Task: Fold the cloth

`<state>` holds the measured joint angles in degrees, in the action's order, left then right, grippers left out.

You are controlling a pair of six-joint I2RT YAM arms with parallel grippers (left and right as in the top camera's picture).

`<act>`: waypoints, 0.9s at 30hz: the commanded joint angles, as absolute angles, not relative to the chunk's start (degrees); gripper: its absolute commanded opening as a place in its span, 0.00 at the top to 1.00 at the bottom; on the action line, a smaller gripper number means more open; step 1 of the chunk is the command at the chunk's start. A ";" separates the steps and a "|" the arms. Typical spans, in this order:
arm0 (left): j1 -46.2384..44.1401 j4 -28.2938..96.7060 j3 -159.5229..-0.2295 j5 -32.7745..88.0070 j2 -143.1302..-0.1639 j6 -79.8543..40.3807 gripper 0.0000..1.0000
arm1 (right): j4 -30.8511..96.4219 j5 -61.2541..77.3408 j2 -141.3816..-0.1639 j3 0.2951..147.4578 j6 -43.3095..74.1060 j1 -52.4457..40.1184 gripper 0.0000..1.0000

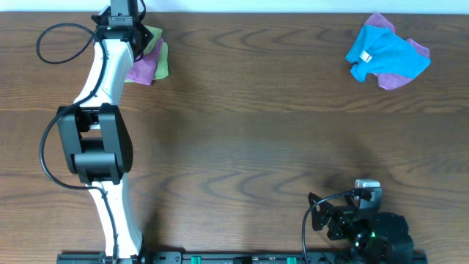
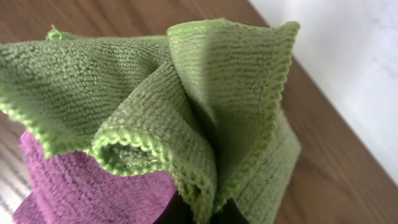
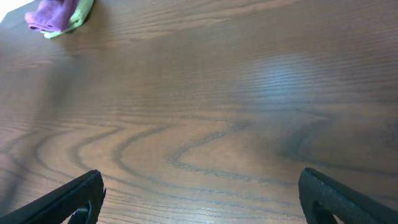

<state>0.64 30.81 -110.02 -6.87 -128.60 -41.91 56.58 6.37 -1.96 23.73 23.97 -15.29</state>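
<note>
A green cloth [image 1: 153, 38] lies bunched on a purple cloth [image 1: 143, 68] at the table's far left corner. My left gripper [image 1: 121, 28] is over that pile and is shut on a pinched fold of the green cloth [image 2: 205, 124], with the purple cloth [image 2: 93, 186] under it. A crumpled blue cloth [image 1: 385, 53] on another purple cloth [image 1: 396, 81] lies at the far right. My right gripper [image 3: 199, 196] is open and empty above bare wood near the front edge [image 1: 366, 192]. The left pile shows far off in the right wrist view [image 3: 59, 14].
The wooden table [image 1: 256, 139] spans the whole view. A white wall edge runs beyond the table's far side [image 2: 348, 56]. A black cable [image 1: 62, 40] loops beside the left arm. The right arm's base sits at the front right.
</note>
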 commanded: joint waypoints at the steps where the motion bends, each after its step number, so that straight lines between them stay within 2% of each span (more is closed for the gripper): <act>1: 0.78 32.42 -111.26 -7.86 -129.12 -41.12 0.94 | 56.69 5.80 -1.52 23.55 24.82 -14.66 0.01; 7: 0.78 35.88 -111.28 -7.88 -129.12 -41.08 0.94 | 56.69 5.80 -1.52 23.55 24.82 -14.66 0.01; 11: 0.78 38.54 -111.26 -7.88 -129.12 -40.82 0.88 | 56.69 5.80 -1.52 23.55 24.82 -14.66 0.01; 18: 0.78 42.22 -111.28 -7.90 -128.55 -38.37 0.74 | 56.69 5.82 -1.52 23.55 24.82 -14.66 0.01; 24: 0.78 42.92 -111.28 -7.94 -126.37 -34.17 0.51 | 56.69 5.80 -1.52 23.55 24.82 -14.66 0.01; 27: 0.80 42.92 -111.28 -7.97 -125.05 -33.52 0.43 | 56.69 5.80 -1.52 23.55 24.82 -14.66 0.01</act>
<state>0.64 42.59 -110.02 -6.90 -128.44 -35.64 56.58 6.37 -1.96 23.73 23.97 -15.29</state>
